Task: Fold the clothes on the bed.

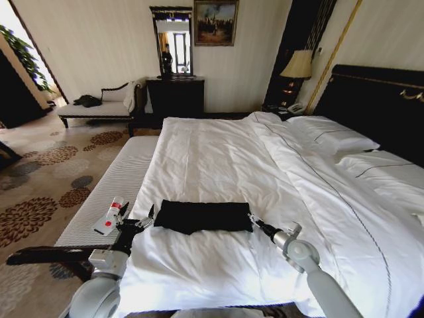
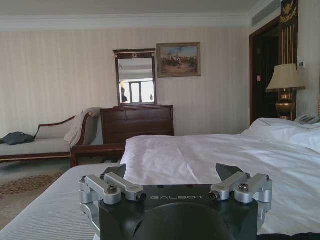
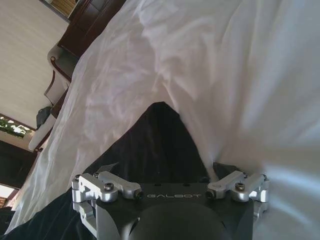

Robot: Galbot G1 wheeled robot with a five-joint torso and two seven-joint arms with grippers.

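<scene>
A black T-shirt (image 1: 204,216), folded into a rectangle, lies lower centre on the bed (image 1: 218,152). Left claw (image 1: 152,216) and right claw (image 1: 251,218), both spread, flank its ends. Uneven grips could undo the fold.

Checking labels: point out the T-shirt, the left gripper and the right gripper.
T-shirt (image 1: 204,216), head view, middle of the folded cloth.
Left gripper (image 1: 147,219), head view, between fingertips.
Right gripper (image 1: 254,220), head view, between fingertips.
</scene>
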